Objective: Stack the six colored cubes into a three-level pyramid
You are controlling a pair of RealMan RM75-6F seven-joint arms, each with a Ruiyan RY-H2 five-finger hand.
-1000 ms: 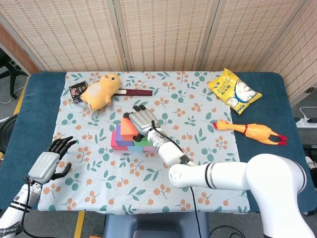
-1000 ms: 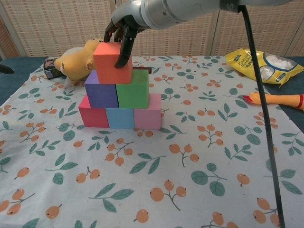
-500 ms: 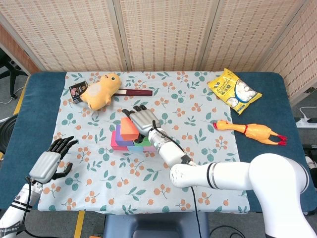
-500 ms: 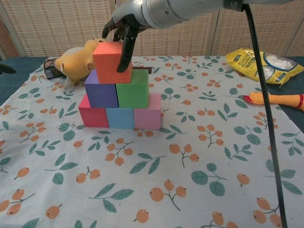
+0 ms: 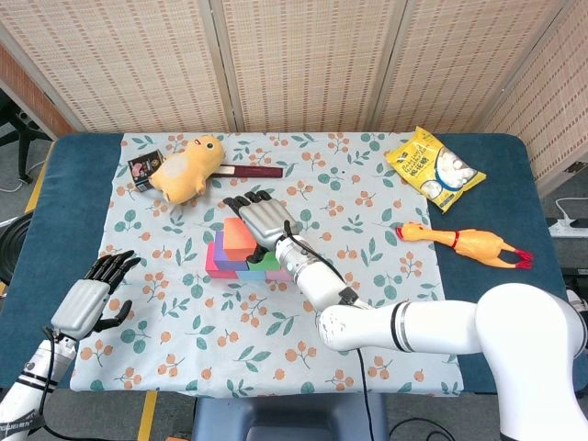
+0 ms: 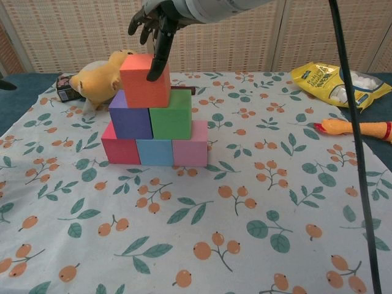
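The pyramid stands on the floral cloth. Its bottom row is a red cube (image 6: 120, 151), a light blue cube (image 6: 154, 152) and a pink cube (image 6: 190, 152). A purple cube (image 6: 130, 116) and a green cube (image 6: 171, 116) lie on them. An orange cube (image 6: 144, 81) (image 5: 237, 236) sits on top, shifted toward the purple side. My right hand (image 6: 154, 23) (image 5: 262, 219) hovers above the orange cube with fingers spread, holding nothing. Its thumb hangs down by the cube's upper right edge. My left hand (image 5: 87, 299) rests open near the cloth's front left corner.
A yellow plush toy (image 6: 98, 78) lies just behind the pyramid on the left, with a dark box (image 5: 144, 168) and a dark red stick (image 5: 250, 171) beside it. A snack bag (image 6: 340, 82) and a rubber chicken (image 6: 355, 127) lie at the right.
My right hand has let go of the orange cube and risen above it. The cube stays in place on top. The left hand has barely moved.
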